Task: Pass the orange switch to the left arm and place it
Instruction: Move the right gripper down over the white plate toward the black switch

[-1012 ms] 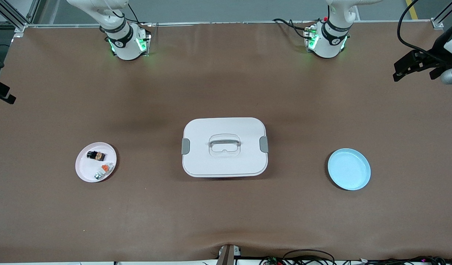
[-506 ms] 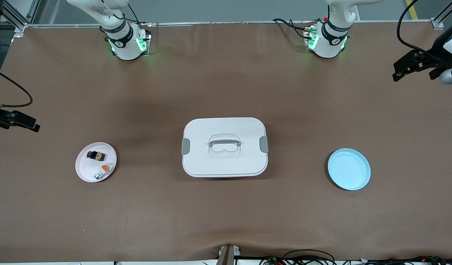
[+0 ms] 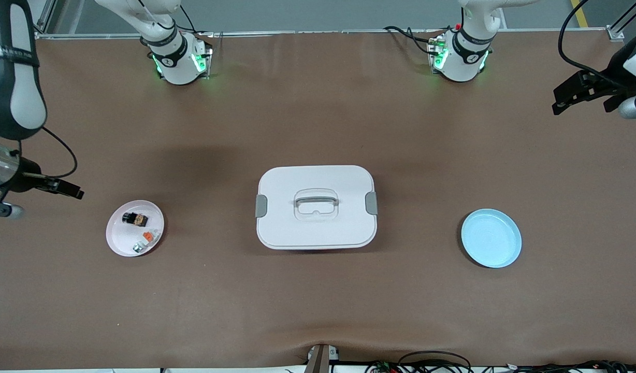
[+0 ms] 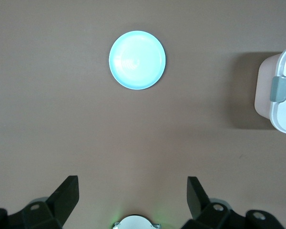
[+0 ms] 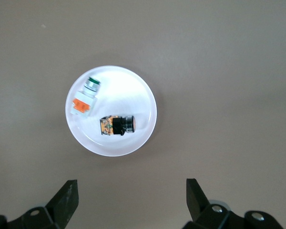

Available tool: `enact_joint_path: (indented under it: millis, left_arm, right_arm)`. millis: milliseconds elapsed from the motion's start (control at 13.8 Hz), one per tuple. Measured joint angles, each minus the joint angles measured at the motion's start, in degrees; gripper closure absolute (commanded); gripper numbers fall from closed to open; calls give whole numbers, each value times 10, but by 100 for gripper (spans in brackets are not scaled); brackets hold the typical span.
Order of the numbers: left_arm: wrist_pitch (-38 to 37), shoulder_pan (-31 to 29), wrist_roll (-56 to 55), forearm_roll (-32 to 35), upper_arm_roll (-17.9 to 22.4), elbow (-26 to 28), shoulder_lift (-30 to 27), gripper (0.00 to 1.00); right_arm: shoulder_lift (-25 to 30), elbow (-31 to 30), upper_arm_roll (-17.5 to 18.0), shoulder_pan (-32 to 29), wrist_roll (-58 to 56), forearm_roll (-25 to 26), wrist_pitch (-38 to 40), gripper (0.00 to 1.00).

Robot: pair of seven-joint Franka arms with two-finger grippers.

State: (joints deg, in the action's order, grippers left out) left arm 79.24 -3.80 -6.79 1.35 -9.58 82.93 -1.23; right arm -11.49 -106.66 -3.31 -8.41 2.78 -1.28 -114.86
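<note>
The orange switch, black-bodied with an orange-brown part, lies on a small white plate toward the right arm's end of the table. My right gripper hangs open and empty high in the air beside that plate, at the table's end. The white lidded box stands mid-table. My left gripper waits open and empty, high over the left arm's end of the table.
A white-grey switch with an orange top shares the white plate. A light blue plate sits toward the left arm's end. Cables lie along the table's nearest edge.
The right arm has swung in from the table's end, bringing its gripper closer to the white plate. The left arm has stayed still.
</note>
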Motion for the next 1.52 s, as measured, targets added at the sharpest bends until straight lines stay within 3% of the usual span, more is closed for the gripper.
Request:
enact_joint_path:
  millis: [434,940,1518]
  left_arm:
    - [0,0,0,0,-1,-1,0,0]
    - [0,0,0,0,-1,-2,0,0]
    - [0,0,0,0,-2,-3,0,0]
  right_arm:
    - [-79,-9,9,22,51,-1,-66,0]
    - [-124,-13,10,54,116,-3,-117,0]
    - [-184,-12,5,57,94,3,-171,0]
